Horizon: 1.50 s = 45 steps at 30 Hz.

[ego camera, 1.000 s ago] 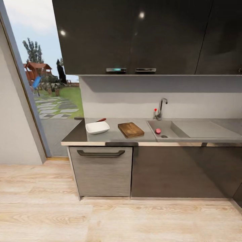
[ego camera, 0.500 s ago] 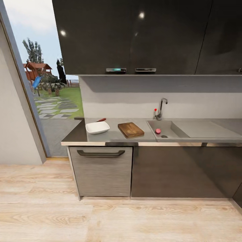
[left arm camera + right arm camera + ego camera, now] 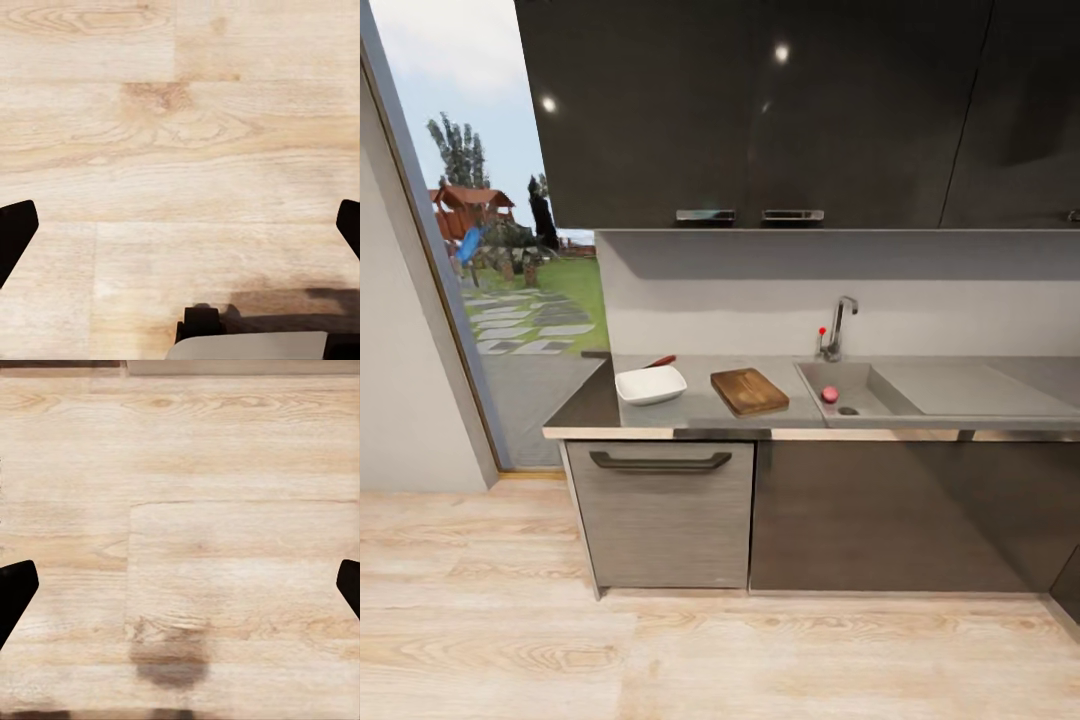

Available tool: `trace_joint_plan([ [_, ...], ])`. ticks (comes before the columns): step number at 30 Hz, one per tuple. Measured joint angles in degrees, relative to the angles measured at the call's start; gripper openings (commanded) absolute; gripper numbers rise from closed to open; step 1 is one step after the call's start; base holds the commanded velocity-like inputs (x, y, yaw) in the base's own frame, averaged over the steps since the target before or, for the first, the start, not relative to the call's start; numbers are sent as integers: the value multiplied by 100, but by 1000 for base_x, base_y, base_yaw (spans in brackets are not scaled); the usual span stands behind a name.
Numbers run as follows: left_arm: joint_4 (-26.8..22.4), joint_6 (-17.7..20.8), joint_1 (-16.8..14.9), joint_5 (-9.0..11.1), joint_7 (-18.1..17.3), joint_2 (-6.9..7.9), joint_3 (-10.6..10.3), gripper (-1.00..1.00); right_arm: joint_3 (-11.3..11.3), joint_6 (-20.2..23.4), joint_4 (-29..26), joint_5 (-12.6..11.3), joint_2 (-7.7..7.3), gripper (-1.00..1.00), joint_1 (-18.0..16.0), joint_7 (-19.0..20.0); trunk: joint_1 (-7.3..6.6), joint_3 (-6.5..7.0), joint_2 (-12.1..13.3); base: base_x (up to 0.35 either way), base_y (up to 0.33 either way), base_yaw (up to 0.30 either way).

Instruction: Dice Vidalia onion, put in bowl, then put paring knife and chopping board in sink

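Vidalia onion (image 3: pixel 829 394) sits inside the sink (image 3: pixel 880 402) basin, just beside the round drain at abt 10 o'clock from it, w/ the chrome faucet (image 3: pixel 838 325) behind at 12 o'clock. Chopping board (image 3: pixel 749 390) lies flat on the countertop (image 3: pixel 700 408) at 9 o'clock from the sink, near but not touching its rim. Bowl (image 3: pixel 650 383) is further out at 9 o'clock from the board, apart from it; paring knife (image 3: pixel 658 361) lies just behind the bowl at 12 o'clock, red handle showing, blade hidden by the bowl rim. Dark cabinets below & above the ctr, light wood floor (image 3: pixel 710 650) in front, big window at the 9 o'clock side w/ garden outside. Left gripper (image 3: pixel 180 229) hangs over the floor, fingers (image 3: pixel 15 232) spread wide, nothing btwn them. Right gripper (image 3: pixel 180 585) likewise over bare floor, fingers (image 3: pixel 16 589) wide apart, holding nothing.
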Motion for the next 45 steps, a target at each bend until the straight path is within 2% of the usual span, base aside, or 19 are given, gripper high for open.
trace_joint_plan([
  [45, -8, 0, 0, -12, 6, 0, 0, 100, 0, 0, 2, 0, 1, 100, 0, 1, -989, 809, 1806, 0, 0, 0],
])
